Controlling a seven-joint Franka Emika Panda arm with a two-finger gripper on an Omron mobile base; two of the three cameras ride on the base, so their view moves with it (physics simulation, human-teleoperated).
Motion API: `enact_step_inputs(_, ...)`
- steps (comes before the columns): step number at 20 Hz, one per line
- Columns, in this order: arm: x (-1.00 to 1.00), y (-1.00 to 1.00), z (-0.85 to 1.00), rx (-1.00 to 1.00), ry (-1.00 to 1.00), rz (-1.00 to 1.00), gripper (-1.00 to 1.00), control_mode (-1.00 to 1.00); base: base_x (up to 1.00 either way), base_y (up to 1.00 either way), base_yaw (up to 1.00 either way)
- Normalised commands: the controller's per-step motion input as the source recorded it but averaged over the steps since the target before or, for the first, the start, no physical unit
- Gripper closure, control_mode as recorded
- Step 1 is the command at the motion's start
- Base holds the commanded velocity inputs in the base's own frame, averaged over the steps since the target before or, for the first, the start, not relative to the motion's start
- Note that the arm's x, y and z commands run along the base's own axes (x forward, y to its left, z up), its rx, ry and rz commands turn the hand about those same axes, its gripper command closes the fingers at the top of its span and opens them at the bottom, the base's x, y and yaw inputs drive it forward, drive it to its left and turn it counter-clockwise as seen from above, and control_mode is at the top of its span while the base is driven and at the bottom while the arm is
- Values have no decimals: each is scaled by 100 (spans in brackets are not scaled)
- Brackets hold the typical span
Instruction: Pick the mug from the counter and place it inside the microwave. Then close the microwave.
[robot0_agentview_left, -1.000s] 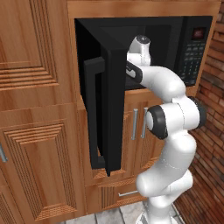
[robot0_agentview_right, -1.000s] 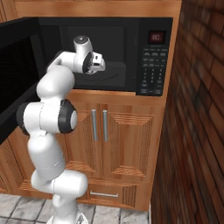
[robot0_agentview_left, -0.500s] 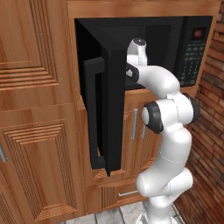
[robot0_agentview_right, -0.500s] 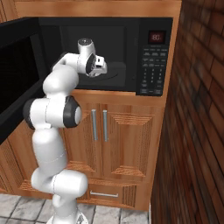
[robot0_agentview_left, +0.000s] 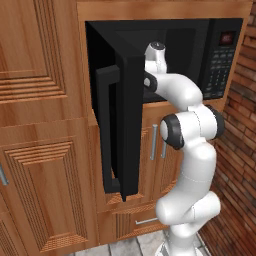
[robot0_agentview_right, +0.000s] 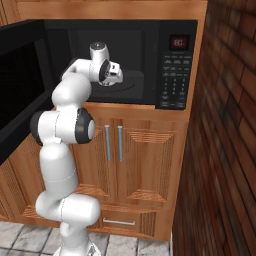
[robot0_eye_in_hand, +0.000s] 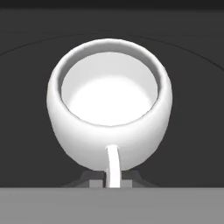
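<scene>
The black microwave (robot0_agentview_left: 218, 65) (robot0_agentview_right: 175, 75) stands open, its door (robot0_agentview_left: 127, 125) (robot0_agentview_right: 20, 85) swung out to the left. My arm reaches into the cavity. In the hand view the white mug (robot0_eye_in_hand: 109, 100) sits upright right in front of the hand, over the dark microwave floor (robot0_eye_in_hand: 26, 144). Its thin handle (robot0_eye_in_hand: 113, 166) points at me and runs down between my finger tips. My gripper (robot0_eye_in_hand: 113, 181) is shut on that handle. From the right base view the hand (robot0_agentview_right: 107, 72) is inside the cavity, above the round turntable (robot0_agentview_right: 127, 87). The counter is out of view.
Brown wooden cabinets (robot0_agentview_left: 45, 165) (robot0_agentview_right: 135, 160) surround the microwave and run below it. A brick wall (robot0_agentview_right: 225, 150) closes off the right side. The open door's edge stands close to my forearm (robot0_agentview_left: 170, 87) in the left base view.
The elbow has drawn slightly closer to the microwave. The hand has barely moved inside the cavity, and the grip stays shut.
</scene>
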Motion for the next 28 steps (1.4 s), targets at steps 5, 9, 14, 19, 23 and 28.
enact_step_inputs(5,0,0,0,0,0,0,-100,-100,0,0,0)
enact_step_inputs(9,0,0,0,0,0,0,-100,-100,0,0,0)
enact_step_inputs(14,-17,0,0,0,-1,0,-100,-100,0,0,0)
enact_step_inputs(19,-95,-3,0,3,-9,0,-100,-100,0,0,0)
enact_step_inputs(23,-100,-4,0,3,-13,0,-100,-100,0,0,0)
enact_step_inputs(28,-100,0,0,2,-13,0,-100,-100,0,0,0)
